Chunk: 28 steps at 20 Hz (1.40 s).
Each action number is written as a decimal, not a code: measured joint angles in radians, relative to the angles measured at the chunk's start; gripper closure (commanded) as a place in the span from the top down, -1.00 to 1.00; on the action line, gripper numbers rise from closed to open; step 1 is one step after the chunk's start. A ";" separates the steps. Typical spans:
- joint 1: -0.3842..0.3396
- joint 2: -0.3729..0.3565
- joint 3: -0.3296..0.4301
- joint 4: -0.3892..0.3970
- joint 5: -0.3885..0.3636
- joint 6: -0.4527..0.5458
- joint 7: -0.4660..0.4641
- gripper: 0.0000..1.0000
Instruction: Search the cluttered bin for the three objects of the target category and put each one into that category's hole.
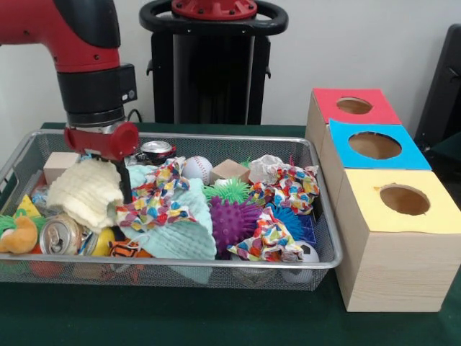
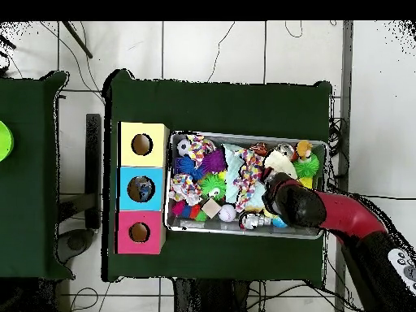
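End effector (image 1: 119,184) sat down in the bin (image 1: 325,261) gripping a cream cloth (image 1: 83,191), not yet lifted out; something already showed in the blue hole (image 2: 143,189), red and yellow looked empty.

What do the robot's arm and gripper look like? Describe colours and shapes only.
The arm is thick and rounded, glossy red with black sections. A black cylindrical wrist with a silver ring leads to a red rounded gripper with dark parts beneath. From overhead the arm shows red and black too.
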 measured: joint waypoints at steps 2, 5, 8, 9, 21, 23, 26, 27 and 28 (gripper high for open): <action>0.004 -0.009 0.012 0.010 -0.002 0.000 0.000 1.00; 0.013 -0.029 0.027 0.029 -0.003 0.000 0.000 1.00; 0.021 -0.060 0.040 0.054 -0.003 0.003 0.000 1.00; 0.023 -0.070 0.044 0.061 -0.002 0.006 0.000 1.00; 0.025 -0.221 0.079 0.150 0.030 0.069 0.000 1.00; 0.025 -0.234 0.079 0.161 0.032 0.069 0.000 1.00; 0.025 -0.251 0.079 0.170 0.032 0.069 0.000 1.00; 0.025 -0.255 0.079 0.170 0.032 0.069 0.000 1.00; 0.025 -0.259 0.079 0.170 0.032 0.069 0.000 1.00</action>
